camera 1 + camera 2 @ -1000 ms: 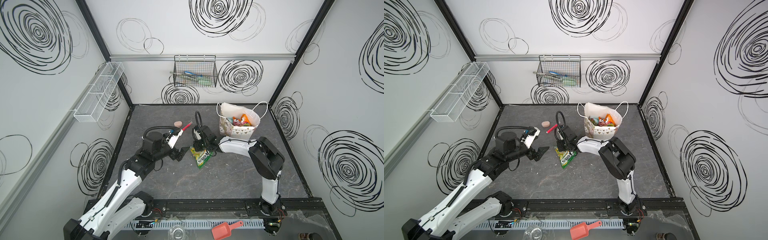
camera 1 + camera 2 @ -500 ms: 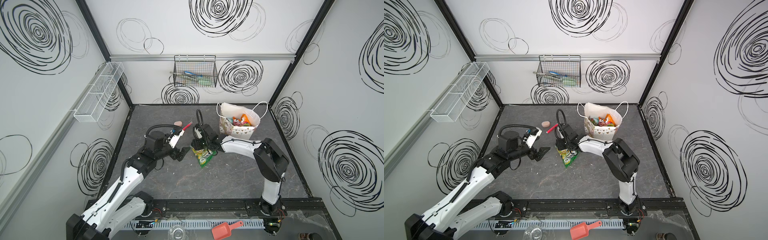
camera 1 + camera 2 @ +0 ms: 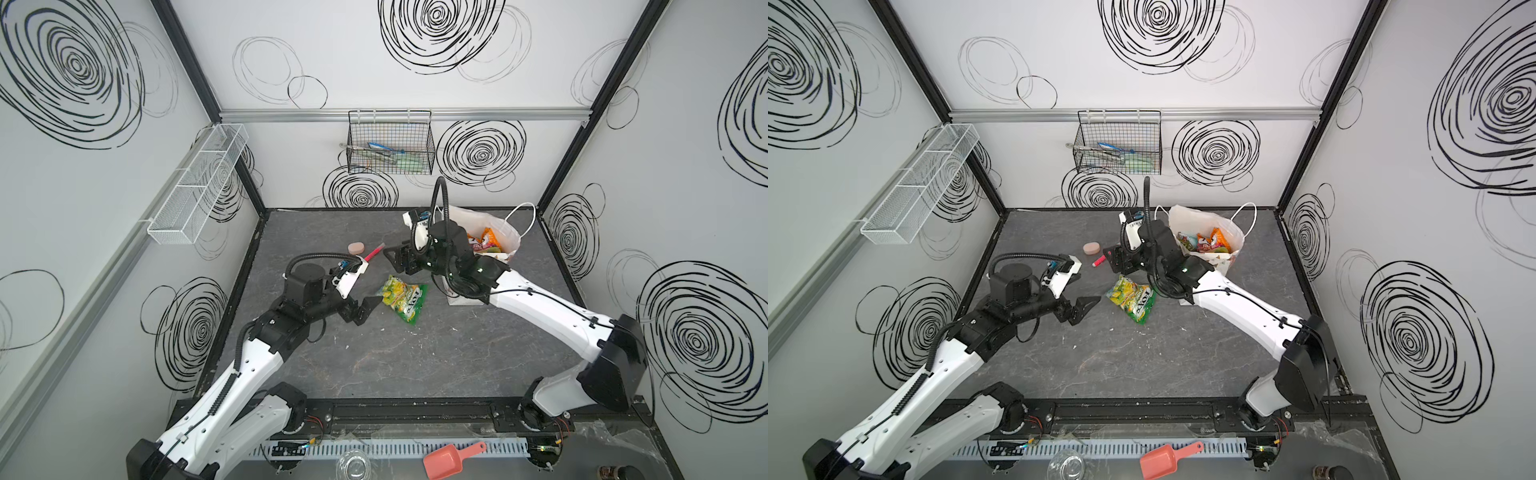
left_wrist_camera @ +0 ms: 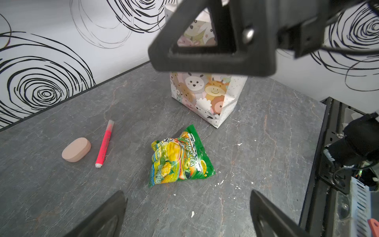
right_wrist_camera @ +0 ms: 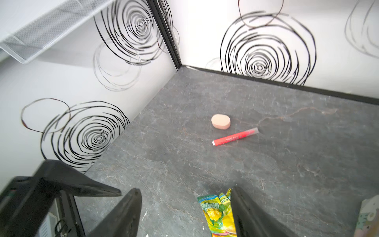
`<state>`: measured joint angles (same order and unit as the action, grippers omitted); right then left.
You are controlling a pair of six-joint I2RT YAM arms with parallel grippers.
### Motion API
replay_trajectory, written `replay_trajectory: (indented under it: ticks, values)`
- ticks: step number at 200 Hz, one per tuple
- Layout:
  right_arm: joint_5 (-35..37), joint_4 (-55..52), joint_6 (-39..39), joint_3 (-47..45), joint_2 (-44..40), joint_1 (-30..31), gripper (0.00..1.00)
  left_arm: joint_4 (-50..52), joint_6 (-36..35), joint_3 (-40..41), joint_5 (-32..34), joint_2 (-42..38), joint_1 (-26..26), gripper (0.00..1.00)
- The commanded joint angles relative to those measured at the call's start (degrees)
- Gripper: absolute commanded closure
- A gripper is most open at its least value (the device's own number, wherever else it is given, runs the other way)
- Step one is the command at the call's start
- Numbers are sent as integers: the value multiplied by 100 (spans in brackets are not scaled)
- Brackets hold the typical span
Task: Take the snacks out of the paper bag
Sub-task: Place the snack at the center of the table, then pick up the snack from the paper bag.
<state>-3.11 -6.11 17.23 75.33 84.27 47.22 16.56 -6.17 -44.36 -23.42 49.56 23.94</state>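
Observation:
A green-yellow snack packet [image 3: 405,297] [image 3: 1131,299] [image 4: 180,158] lies flat on the grey table, held by nothing. My right gripper [image 3: 395,259] [image 3: 1115,259] [image 5: 184,189] hangs open just behind and above the packet, whose end [image 5: 217,213] shows beside one finger. My left gripper [image 3: 368,309] [image 3: 1086,307] [image 4: 187,194] is wide open and empty, a short way left of the packet and pointing at it. The white paper bag [image 3: 513,245] [image 3: 1235,245] [image 4: 205,98] with animal prints stands upright at the back right. More snacks [image 3: 488,241] [image 3: 1208,243] show in its open mouth.
A pink oval bar [image 3: 356,248] [image 4: 76,149] [image 5: 220,121] and a red marker [image 3: 374,252] [image 4: 104,143] [image 5: 234,138] lie behind the left gripper. A wire basket [image 3: 390,143] hangs on the back wall, a white mesh shelf [image 3: 199,183] on the left wall.
My right gripper has opened, let go of the green-yellow packet and lifted back from it. The packet now lies on the table. The left gripper has barely moved.

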Motion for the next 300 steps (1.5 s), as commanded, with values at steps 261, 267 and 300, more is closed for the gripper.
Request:
replay_trajectory:
  ticks: [261, 267, 300]
  values:
    - [-420, -2208, -591, 800, 1321, -3095, 30, -751, 163, 155, -1403, -621, 295, 4]
    - [-382, -2266, -590, 836, 1398, -3068, 30, -751, 159, 156, -1381, -631, 295, 4]
    - [-218, -2659, -590, 1013, 1801, -3013, 28, -726, 109, 173, -1308, -684, 342, 4]
